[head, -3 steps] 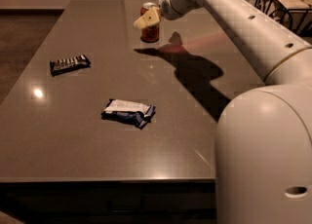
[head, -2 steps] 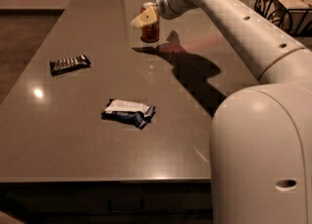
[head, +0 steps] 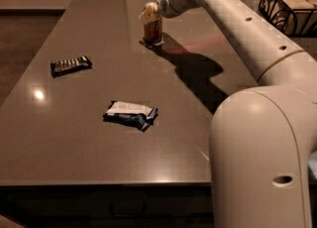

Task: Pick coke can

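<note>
The coke can (head: 152,30) stands upright at the far centre of the tabletop (head: 74,142), its long axis vertical. The gripper (head: 148,14) sits at the can's top, reaching in from the right. Whether it has closed on the can cannot be told.

The white arm (head: 247,28) rises from the bulky rounded body (head: 262,157) at lower right and reaches up and leftward (stretched nearly straight); its wrist (head: 173,1) tips downward; the pale gripper (head: 149,14) hangs at the far end, top centre of the view, pointing left and slantingly down.
</note>
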`<action>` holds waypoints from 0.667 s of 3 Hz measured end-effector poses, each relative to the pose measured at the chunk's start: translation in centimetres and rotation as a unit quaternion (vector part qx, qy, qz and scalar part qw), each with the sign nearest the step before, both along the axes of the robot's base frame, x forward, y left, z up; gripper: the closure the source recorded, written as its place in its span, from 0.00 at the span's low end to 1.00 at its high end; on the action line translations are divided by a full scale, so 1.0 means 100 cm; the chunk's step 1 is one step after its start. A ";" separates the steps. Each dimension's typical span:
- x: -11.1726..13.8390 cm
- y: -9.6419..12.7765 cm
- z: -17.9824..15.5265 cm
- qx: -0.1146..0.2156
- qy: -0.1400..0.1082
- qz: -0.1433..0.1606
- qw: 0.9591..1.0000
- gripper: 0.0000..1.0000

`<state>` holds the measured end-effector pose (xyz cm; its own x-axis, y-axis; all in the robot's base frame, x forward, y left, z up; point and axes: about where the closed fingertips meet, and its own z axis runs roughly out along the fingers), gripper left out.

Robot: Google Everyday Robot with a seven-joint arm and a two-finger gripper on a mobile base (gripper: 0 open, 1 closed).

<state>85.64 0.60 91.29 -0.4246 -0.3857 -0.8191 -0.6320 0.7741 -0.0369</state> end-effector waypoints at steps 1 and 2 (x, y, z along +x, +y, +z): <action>-0.002 0.004 0.007 0.007 -0.003 0.013 1.000 0.61; -0.017 0.006 0.030 0.008 -0.010 0.040 0.999 0.85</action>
